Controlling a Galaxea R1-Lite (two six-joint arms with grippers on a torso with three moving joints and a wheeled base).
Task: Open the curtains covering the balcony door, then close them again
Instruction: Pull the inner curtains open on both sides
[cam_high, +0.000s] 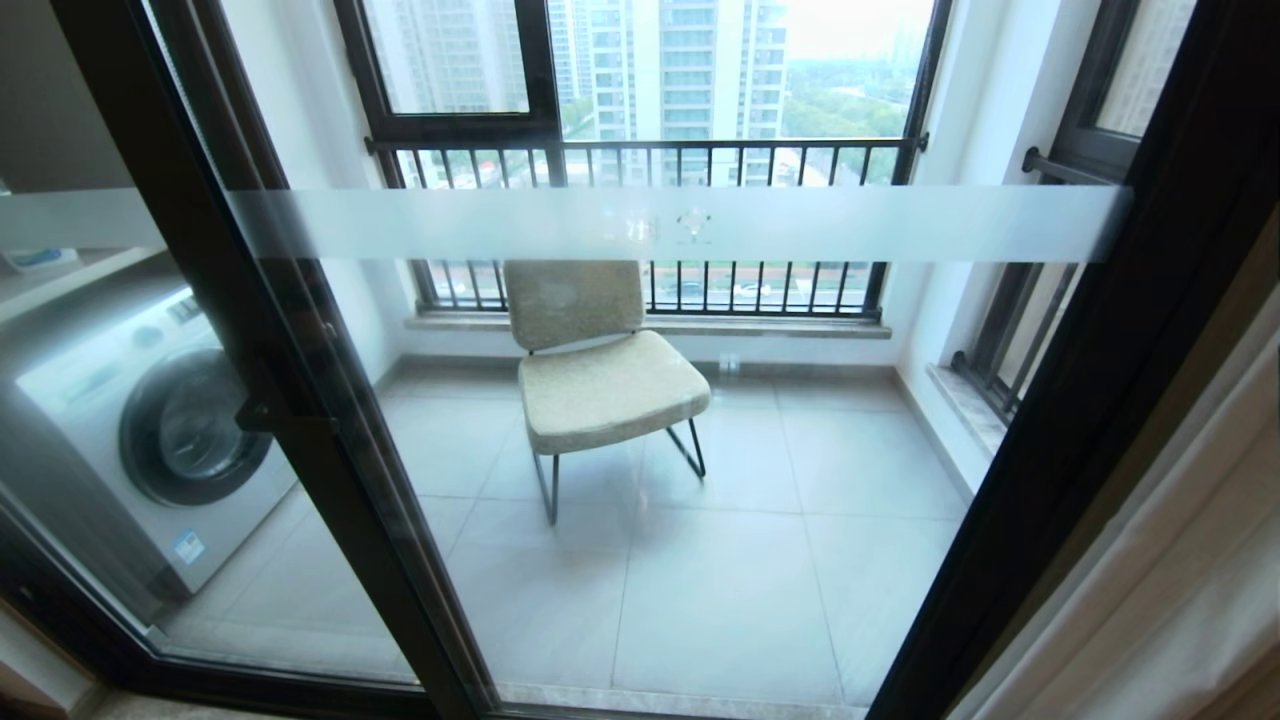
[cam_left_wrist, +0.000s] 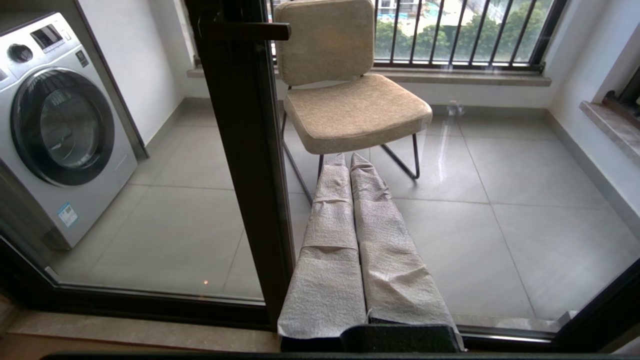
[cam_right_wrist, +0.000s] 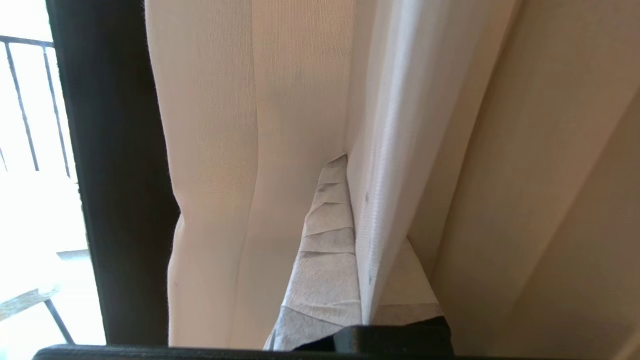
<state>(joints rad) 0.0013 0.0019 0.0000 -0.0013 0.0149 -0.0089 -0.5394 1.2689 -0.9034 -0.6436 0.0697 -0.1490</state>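
The balcony door (cam_high: 330, 440), clear glass in black frames with a frosted band (cam_high: 700, 222), stands uncovered across the head view. The cream curtains (cam_high: 1180, 580) are bunched at the far right edge, beside the door frame. In the right wrist view my right gripper (cam_right_wrist: 357, 170) is shut on a white sheer fold (cam_right_wrist: 372, 210) of the curtains (cam_right_wrist: 250, 150), with the cloth pinched between its wrapped fingers (cam_right_wrist: 330, 240). My left gripper (cam_left_wrist: 348, 159) hangs parked low before the door frame (cam_left_wrist: 245, 150), shut and holding nothing. Neither arm shows in the head view.
Behind the glass, a beige chair (cam_high: 600, 390) stands on the tiled balcony floor. A washing machine (cam_high: 150, 430) sits at the left. Black-framed windows with a barred railing (cam_high: 650, 160) close the far side. The door's black handle (cam_left_wrist: 250, 31) juts out near the chair back.
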